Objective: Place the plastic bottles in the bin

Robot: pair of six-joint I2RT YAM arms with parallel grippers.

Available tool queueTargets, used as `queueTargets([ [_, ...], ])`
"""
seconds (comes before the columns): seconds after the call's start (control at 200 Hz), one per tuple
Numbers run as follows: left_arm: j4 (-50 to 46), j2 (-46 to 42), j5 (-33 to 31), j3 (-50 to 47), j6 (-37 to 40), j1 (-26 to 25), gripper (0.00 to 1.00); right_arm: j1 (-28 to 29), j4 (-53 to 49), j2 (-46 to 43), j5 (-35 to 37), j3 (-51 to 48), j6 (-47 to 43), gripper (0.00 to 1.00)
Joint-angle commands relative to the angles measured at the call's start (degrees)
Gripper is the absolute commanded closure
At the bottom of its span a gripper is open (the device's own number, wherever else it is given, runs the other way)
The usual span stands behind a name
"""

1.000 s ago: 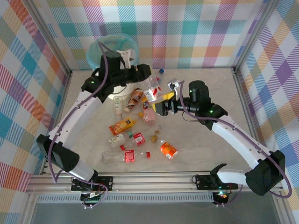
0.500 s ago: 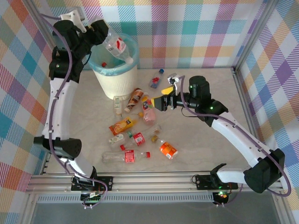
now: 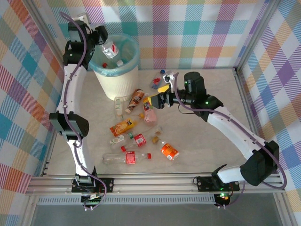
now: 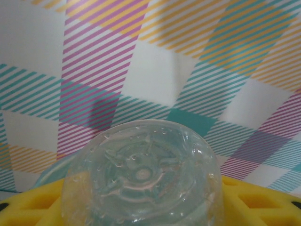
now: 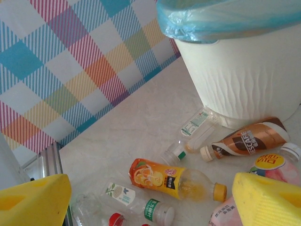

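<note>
Brown bottle (image 5: 249,140) reads NESCAFE (beside bin (image 5: 244,75)); orange bottle (image 5: 174,179) text illegible.

Top external: high behind the arm bases, looking down on the whole surface (image 3: 221,80).
Left wrist: very close behind a clear bottle (image 4: 141,179), facing the checked wall (image 4: 164,70).
Right wrist: low, near; shares the bin (image 5: 244,70) with top external.

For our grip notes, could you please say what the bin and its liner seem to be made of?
The bin looks like matte white moulded plastic, its wall ribbed in waves. Its liner seems thin translucent teal plastic film, wrinkled and glossy over the rim.
</note>
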Motion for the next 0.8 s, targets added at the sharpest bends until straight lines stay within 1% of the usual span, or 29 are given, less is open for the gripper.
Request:
queueTargets([
  [0.0, 0.53, 0.78, -1.88, 2.79, 3.21, 1.51, 0.39, 0.41, -1.41, 0.64, -1.70, 1.67, -2.42, 0.11],
  [0.15, -0.52, 2.08, -7.80, 2.75, 6.04, 2.08, 0.39, 0.71, -2.15, 2.02, -2.00, 1.34, -3.32, 0.12],
  [0.29, 0.24, 3.23, -10.99, 2.45, 9.28, 2.08, 0.38, 1.25, -1.64, 3.12, -1.36, 0.65, -3.83, 0.12],
  [0.405, 1.31, 4.54, -11.11, 1.58, 10.10, 2.09, 0.35, 1.53, -1.16, 4.73, -0.44, -0.11, -4.04, 0.12],
  [0.6, 3.48, 6.03, -8.35, -0.30, 9.89, 2.04, 0.33, 2.24, -0.76, 6.33, -0.64, -0.25, -3.26, 0.12],
  [0.72, 3.73, 6.27, -8.21, -0.72, 9.01, 2.09, 0.23, 2.30, -1.46, 7.04, -0.90, 0.10, -3.15, 0.12],
  [0.8, 3.69, 6.19, -8.14, -0.81, 8.66, 2.06, 0.19, 2.42, -1.47, 7.26, -0.90, 0.00, -3.32, 0.13],
])
